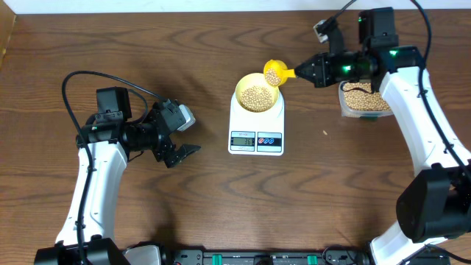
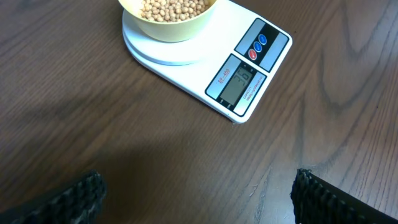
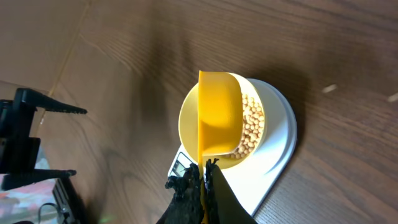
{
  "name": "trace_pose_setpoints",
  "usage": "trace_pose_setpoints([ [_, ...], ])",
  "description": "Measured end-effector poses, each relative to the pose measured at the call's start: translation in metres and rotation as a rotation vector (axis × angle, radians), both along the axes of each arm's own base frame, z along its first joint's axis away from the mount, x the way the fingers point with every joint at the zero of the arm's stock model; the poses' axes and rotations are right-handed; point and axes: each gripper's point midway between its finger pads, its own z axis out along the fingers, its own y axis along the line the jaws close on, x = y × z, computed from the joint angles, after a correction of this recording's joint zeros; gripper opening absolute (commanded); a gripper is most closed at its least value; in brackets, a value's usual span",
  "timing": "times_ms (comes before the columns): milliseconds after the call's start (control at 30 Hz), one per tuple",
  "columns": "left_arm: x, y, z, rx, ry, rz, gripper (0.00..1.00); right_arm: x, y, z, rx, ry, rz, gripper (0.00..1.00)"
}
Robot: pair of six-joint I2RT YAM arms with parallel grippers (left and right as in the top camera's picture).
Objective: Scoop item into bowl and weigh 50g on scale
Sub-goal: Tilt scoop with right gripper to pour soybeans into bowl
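Observation:
The pale yellow-green bowl [image 1: 256, 94] sits on the white scale [image 1: 256, 136] and holds tan beans [image 1: 255, 96]. The scale's display [image 2: 239, 84] reads about 36. My right gripper [image 1: 303, 72] is shut on the handle of a bright yellow scoop [image 1: 275, 72] holding beans, tipped over the bowl's far right rim. In the right wrist view the scoop [image 3: 219, 113] is turned on its side above the bowl [image 3: 186, 118], and the gripper [image 3: 203, 171] pinches its handle. My left gripper [image 1: 184, 151] is open and empty, left of the scale; the bowl [image 2: 169, 18] shows ahead of it.
A clear plastic tub [image 1: 363, 99] of beans stands right of the scale under the right arm. A black rail with equipment [image 1: 257, 258] runs along the table's front edge. Bare wood lies between the left gripper and the scale.

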Motion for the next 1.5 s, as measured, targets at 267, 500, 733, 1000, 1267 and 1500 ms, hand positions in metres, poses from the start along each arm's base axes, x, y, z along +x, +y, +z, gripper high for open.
trace_pose_setpoints([
  [267,0.0,0.0,0.0,0.0,0.0,0.0,0.98,0.005,0.011,-0.002,-0.05,-0.047,-0.001,0.01],
  [500,0.0,0.0,0.0,0.0,0.0,0.0,0.97,0.005,0.021,-0.005,-0.088,-0.066,0.005,0.01],
  [733,0.0,0.0,0.0,0.0,0.0,0.0,0.98,0.005,0.028,-0.005,-0.126,-0.124,0.048,0.01],
  [1000,0.0,0.0,0.0,0.0,0.0,0.0,0.98,-0.002,0.046,-0.011,-0.211,-0.209,0.135,0.01],
  [1267,0.0,0.0,0.0,0.0,0.0,0.0,0.98,0.0,0.043,-0.012,-0.235,-0.226,0.138,0.01],
  [1500,0.0,0.0,0.0,0.0,0.0,0.0,0.98,0.001,0.041,-0.013,-0.252,-0.239,0.142,0.01],
])
